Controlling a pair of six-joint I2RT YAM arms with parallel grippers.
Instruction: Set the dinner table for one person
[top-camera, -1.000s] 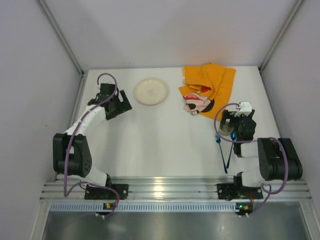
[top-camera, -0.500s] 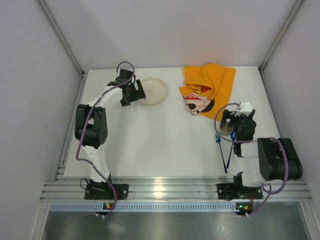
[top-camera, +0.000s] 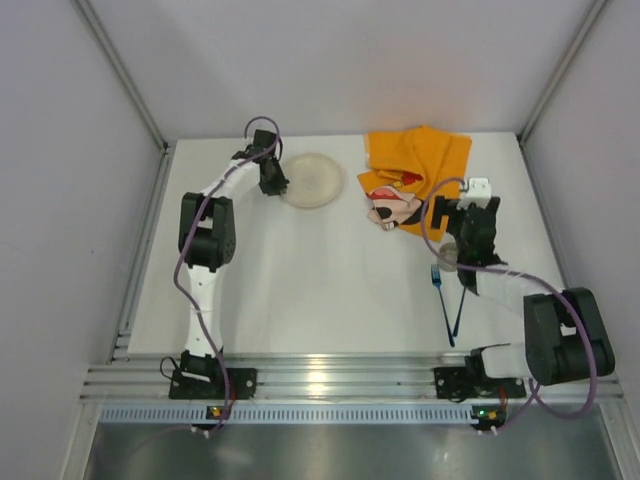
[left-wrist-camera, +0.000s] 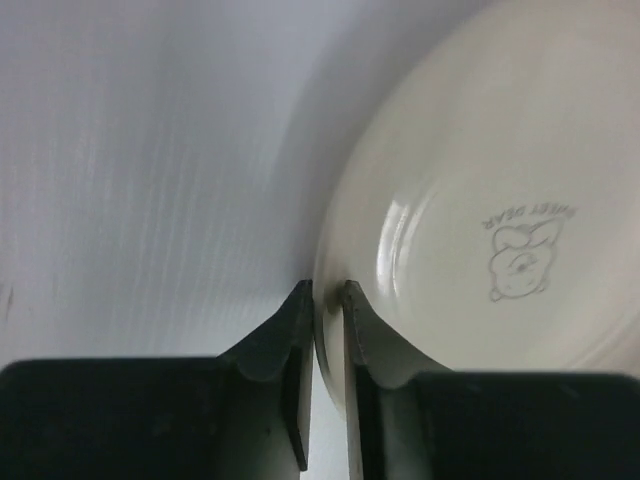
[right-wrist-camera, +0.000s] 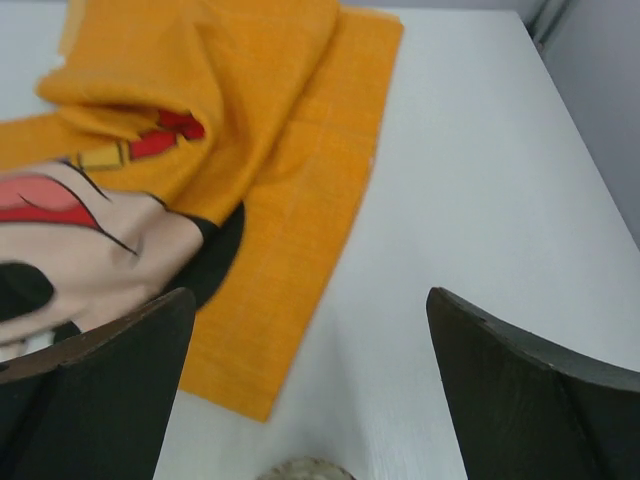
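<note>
A cream plate (top-camera: 314, 180) with a small cartoon print (left-wrist-camera: 520, 245) lies at the back of the white dinner table (top-camera: 320, 280). My left gripper (top-camera: 280, 181) reaches it from the left and is shut on its near rim (left-wrist-camera: 327, 292), one finger above the rim and one below. My right gripper (top-camera: 462, 210) stands open (right-wrist-camera: 308, 296) just right of the crumpled orange Mickey Mouse cloth (top-camera: 418, 172) (right-wrist-camera: 250, 150), with nothing between its fingers.
A blue fork (top-camera: 436, 272) and a slightly shorter blue-handled utensil (top-camera: 457, 308) lie under the right arm, near the table's right front. A small round greyish object (top-camera: 449, 256) (right-wrist-camera: 303, 468) sits just nearer the table's front than the right gripper. Grey walls close in the table's sides and back.
The left arm stretched out to the plate and its jaws closed on the rim; the plate shifted slightly right. The right gripper moved forward toward the orange cloth, staying open.
</note>
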